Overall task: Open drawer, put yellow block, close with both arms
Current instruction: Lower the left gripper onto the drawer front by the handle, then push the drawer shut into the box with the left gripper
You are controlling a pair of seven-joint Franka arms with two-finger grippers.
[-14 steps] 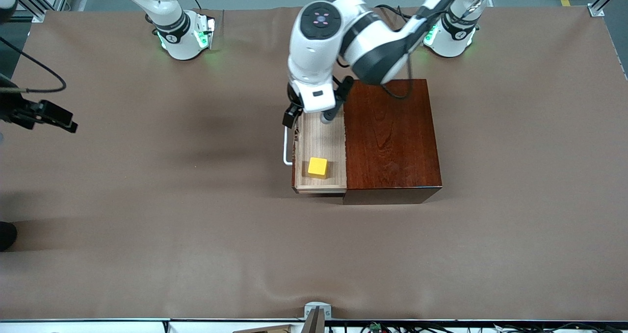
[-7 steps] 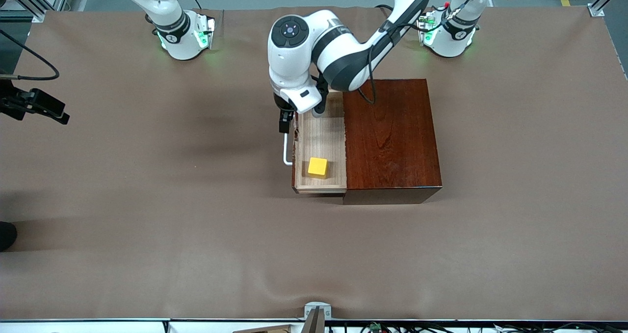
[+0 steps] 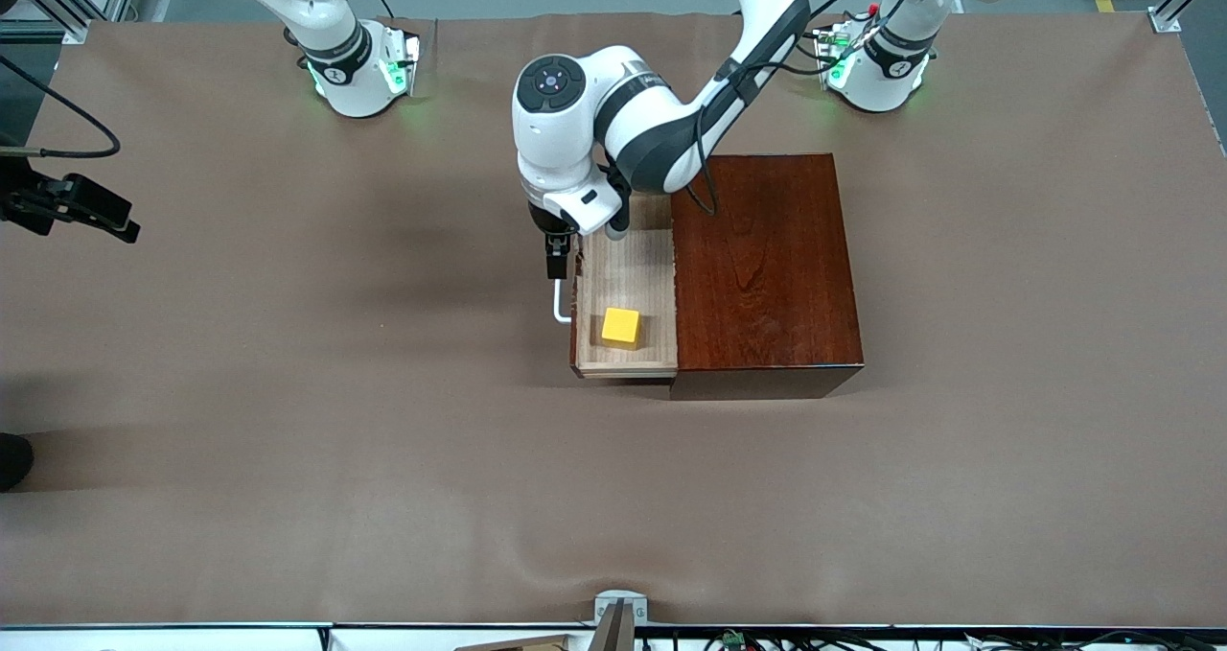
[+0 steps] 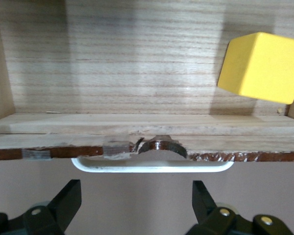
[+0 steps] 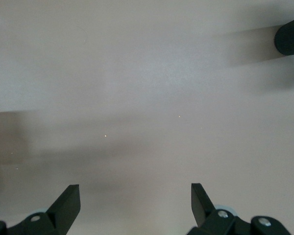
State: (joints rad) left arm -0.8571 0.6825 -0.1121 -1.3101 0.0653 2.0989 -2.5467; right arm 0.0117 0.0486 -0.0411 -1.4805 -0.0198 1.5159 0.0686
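The drawer [image 3: 633, 266] stands pulled out of the reddish-brown wooden box [image 3: 767, 267] toward the right arm's end of the table. The yellow block [image 3: 620, 326] lies in the drawer, at the side nearer the front camera, and shows in the left wrist view as the yellow block [image 4: 262, 66]. My left gripper [image 3: 555, 264] is low in front of the drawer, open, its fingers [image 4: 68, 200] both on the outer side of the white handle [image 4: 152, 166] without touching it. My right gripper [image 5: 136, 200] is open and holds nothing, over bare table at the right arm's end.
Brown cloth covers the table [image 3: 383, 459]. A dark rounded object [image 5: 290, 41] shows at the edge of the right wrist view. The left arm's forearm [image 3: 661, 133] hangs over the box's corner nearest the bases.
The left arm has swung from above the open drawer toward the right arm's end, and its gripper has come down in front of the handle. The block has not moved.
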